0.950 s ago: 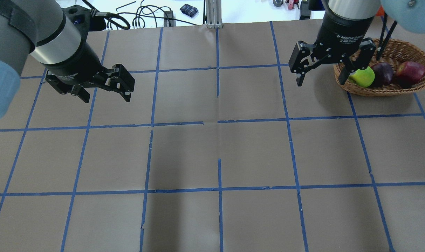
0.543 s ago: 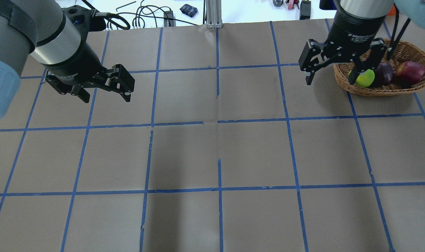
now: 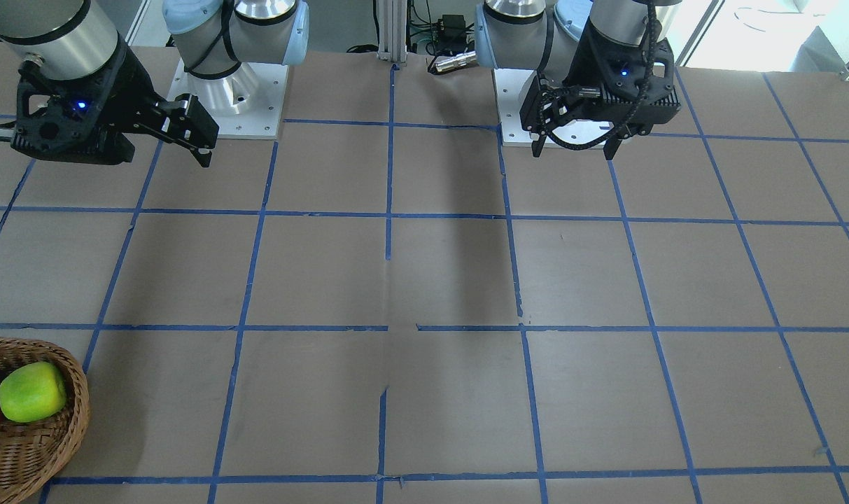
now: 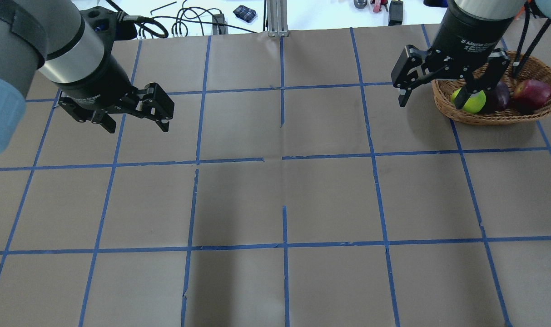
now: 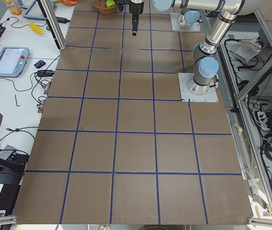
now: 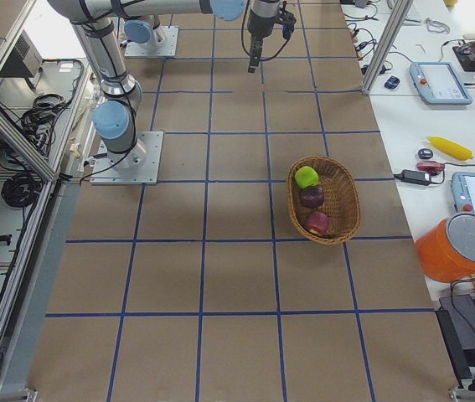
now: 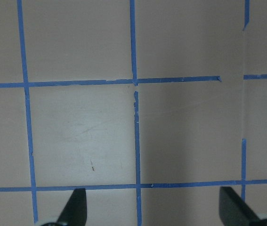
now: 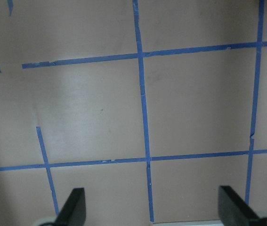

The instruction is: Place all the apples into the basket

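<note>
The wicker basket (image 4: 493, 119) stands at the table's far right and holds all three apples: the lime green one (image 4: 476, 102), the dark maroon one (image 4: 501, 93) and the red one (image 4: 532, 90). The exterior right view shows the basket (image 6: 356, 209) with the green (image 6: 307, 177), maroon (image 6: 311, 197) and red (image 6: 318, 223) apples in a row. My right gripper (image 4: 432, 101) is open and empty, held high; in the overhead view one finger overlaps the green apple. My left gripper (image 4: 135, 119) is open and empty above the far left of the table.
The brown paper table top (image 4: 284, 200) carries a grid of blue tape. Cables and small tools (image 4: 184, 22) lie beyond its far edge. In the front-facing view the basket (image 3: 81, 409) sits at the lower left corner. Both wrist views show only table.
My right gripper has moved to the right in the overhead view, more over the basket's left rim, still open. The left arm and the apples have not moved.
</note>
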You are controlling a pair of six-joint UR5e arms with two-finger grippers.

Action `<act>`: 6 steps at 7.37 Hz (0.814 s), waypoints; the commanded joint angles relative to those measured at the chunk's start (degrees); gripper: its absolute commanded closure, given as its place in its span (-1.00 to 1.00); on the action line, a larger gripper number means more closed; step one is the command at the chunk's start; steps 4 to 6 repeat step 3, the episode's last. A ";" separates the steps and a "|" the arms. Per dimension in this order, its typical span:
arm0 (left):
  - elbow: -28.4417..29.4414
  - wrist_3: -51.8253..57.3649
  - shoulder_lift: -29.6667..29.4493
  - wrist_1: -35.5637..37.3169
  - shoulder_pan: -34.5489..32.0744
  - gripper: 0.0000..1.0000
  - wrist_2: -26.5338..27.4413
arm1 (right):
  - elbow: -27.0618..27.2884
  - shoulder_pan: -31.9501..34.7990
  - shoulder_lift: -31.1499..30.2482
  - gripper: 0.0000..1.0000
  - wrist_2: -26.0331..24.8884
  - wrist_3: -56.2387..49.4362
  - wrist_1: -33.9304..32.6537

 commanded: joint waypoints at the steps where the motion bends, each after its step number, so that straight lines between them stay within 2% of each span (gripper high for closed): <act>1: 0.04 0.05 0.00 0.00 0.02 -1.00 0.22 | 1.46 0.07 -0.06 -1.00 0.16 -0.28 -0.12; 6: 0.04 0.05 0.00 0.00 -0.07 -1.00 0.31 | 1.65 -0.02 -0.15 -1.00 0.16 -0.11 -0.83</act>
